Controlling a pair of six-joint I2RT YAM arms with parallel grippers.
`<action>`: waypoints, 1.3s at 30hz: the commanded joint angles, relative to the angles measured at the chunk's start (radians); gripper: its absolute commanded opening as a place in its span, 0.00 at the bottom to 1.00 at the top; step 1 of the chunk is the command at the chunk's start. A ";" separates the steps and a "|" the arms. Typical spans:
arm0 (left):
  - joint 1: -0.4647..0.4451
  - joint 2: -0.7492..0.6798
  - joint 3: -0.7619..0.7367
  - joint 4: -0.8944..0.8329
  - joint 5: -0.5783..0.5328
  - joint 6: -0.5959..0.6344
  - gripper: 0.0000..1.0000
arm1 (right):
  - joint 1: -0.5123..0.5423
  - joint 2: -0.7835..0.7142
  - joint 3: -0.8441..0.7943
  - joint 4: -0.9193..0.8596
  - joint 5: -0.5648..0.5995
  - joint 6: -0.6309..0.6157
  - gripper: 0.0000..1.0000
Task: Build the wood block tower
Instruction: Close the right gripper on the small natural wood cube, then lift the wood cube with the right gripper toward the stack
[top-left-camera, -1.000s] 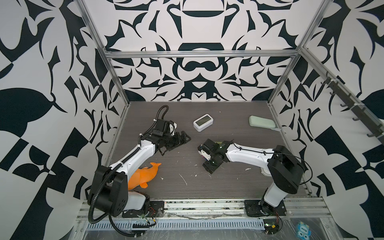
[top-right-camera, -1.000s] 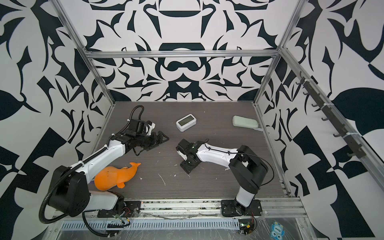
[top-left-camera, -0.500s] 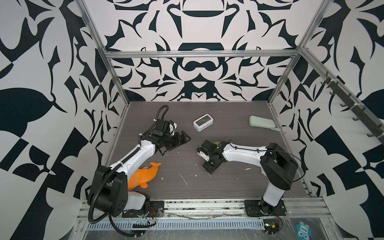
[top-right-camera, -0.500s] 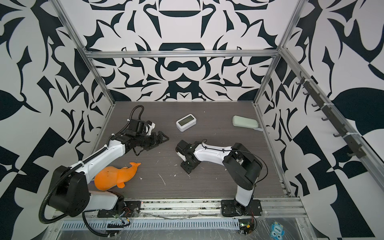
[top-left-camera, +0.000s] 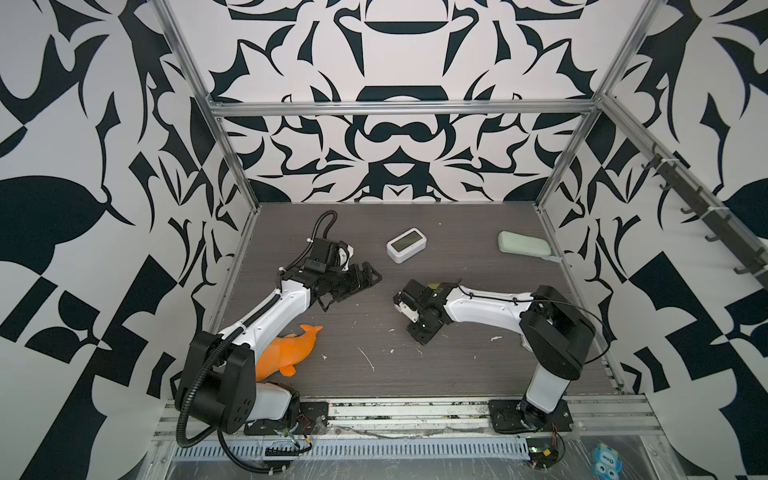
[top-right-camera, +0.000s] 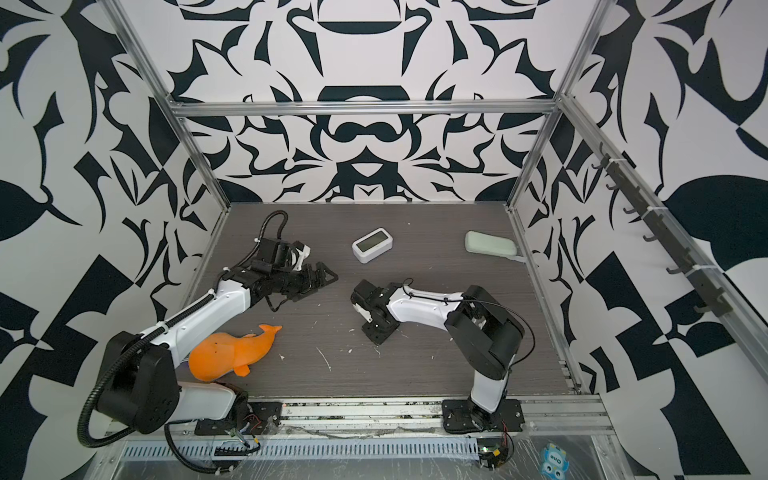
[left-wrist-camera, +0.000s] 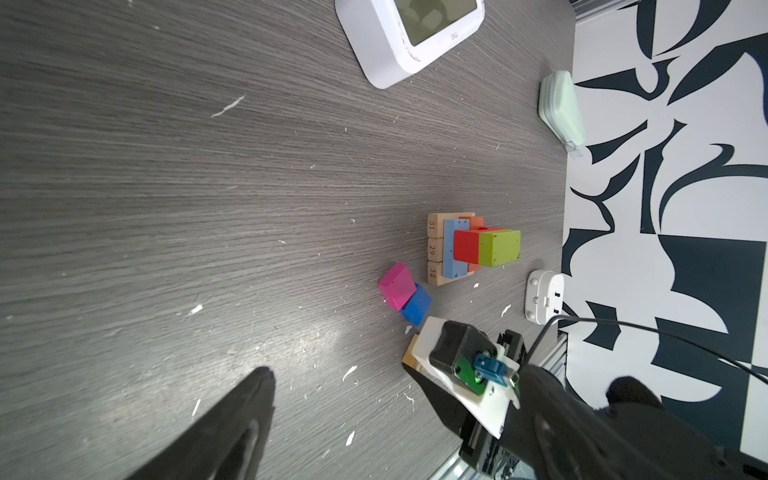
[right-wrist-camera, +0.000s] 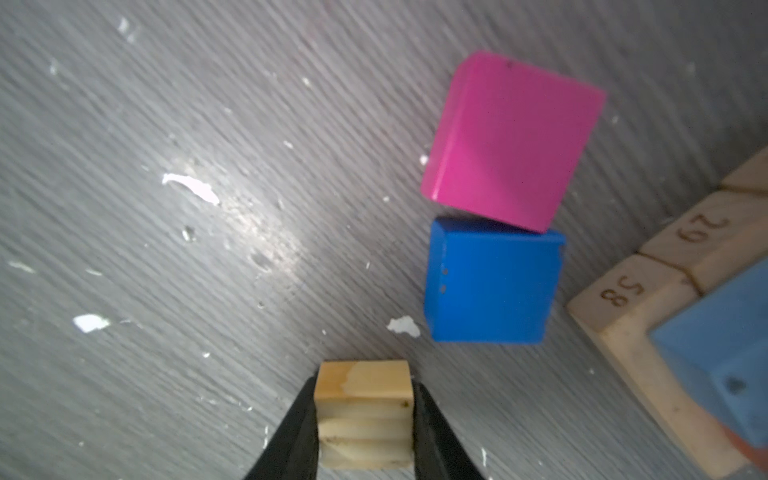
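- My right gripper (right-wrist-camera: 364, 390) is pinched on a small plain tan wooden block (right-wrist-camera: 363, 415), with one black finger pressed to each side. I cannot tell whether the block is clear of the dark grey wood-grain table (right-wrist-camera: 124, 216).
- My left gripper (top-left-camera: 365, 277) hangs with its jaws spread wide and nothing between them, well apart from the blocks.
- The stepped tower of wooden blocks (left-wrist-camera: 469, 247) stands on the table near my right gripper. In both top views my right arm hides most or all of it.
- The tower's base is three plain tan wooden bars (left-wrist-camera: 434, 249) lying side by side. Their ends carry dark numbers: "31", "29" and "58". The right wrist view shows "58" and "29" close up.
- Across those bars lies a light blue wooden bar (left-wrist-camera: 451, 249), with an orange wooden bar (left-wrist-camera: 476, 221) beside it, mostly covered.
- Above these sit a red wooden block (left-wrist-camera: 465, 245) and a lime green wooden block (left-wrist-camera: 498, 248), touching each other.
- A magenta wooden cube (right-wrist-camera: 511, 141) and a dark blue wooden cube (right-wrist-camera: 492, 280) lie touching on the table, just beside the "58" end. The blue one is nearer my held block.
- The white digital clock (top-left-camera: 406, 246) lies farther back, its grey screen too dim to read.
- A pale green oblong case (top-left-camera: 523, 248) lies by the far right wall, and an orange dolphin toy (top-left-camera: 291, 351) lies beside my left arm.
- A blue-and-white sticker (top-right-camera: 555, 461) at the front edge seems to read "One".
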 joint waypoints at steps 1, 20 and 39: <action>0.000 -0.016 0.022 -0.021 -0.003 0.017 0.94 | 0.004 -0.015 0.039 -0.029 0.018 0.018 0.35; 0.000 -0.001 0.014 0.000 0.016 0.017 0.94 | -0.028 -0.155 0.158 -0.195 0.071 0.272 0.28; -0.002 0.005 0.009 0.028 0.039 -0.002 0.94 | -0.186 -0.179 0.313 -0.312 0.126 0.400 0.27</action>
